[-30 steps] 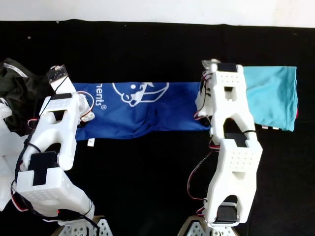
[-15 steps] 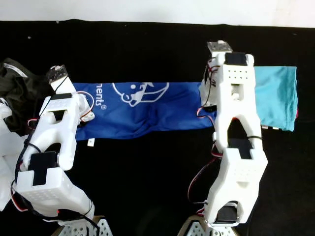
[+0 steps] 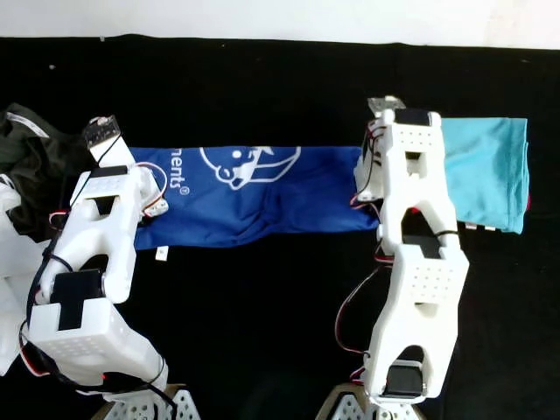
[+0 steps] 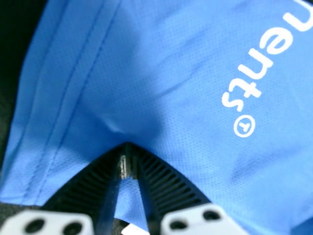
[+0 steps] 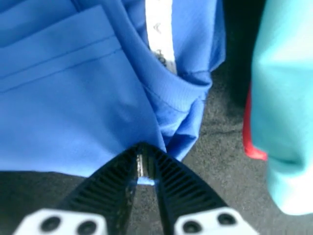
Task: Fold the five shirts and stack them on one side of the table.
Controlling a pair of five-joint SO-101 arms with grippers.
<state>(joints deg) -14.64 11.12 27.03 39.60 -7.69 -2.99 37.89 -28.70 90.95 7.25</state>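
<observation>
A blue shirt (image 3: 254,192) with white print lies stretched in a long folded strip across the middle of the black table. My left gripper (image 3: 144,197) is at its left end, and the left wrist view has the black jaws (image 4: 128,166) shut on a pinch of the blue shirt (image 4: 186,78). My right gripper (image 3: 366,175) is at the collar end. There the jaws (image 5: 145,169) are shut and empty, just over the edge of the blue shirt (image 5: 73,98). A folded teal shirt (image 3: 486,171) lies at the right, with a red one (image 5: 252,142) peeking out beneath it.
A heap of dark and white shirts (image 3: 26,175) lies at the table's left edge. The black tabletop (image 3: 262,324) in front of the blue shirt is bare between the two arm bases. A white wall (image 3: 280,17) runs along the back.
My right arm reached farther back half a second ago and has now drawn back to about where it was. The left arm and the blue shirt have stayed put.
</observation>
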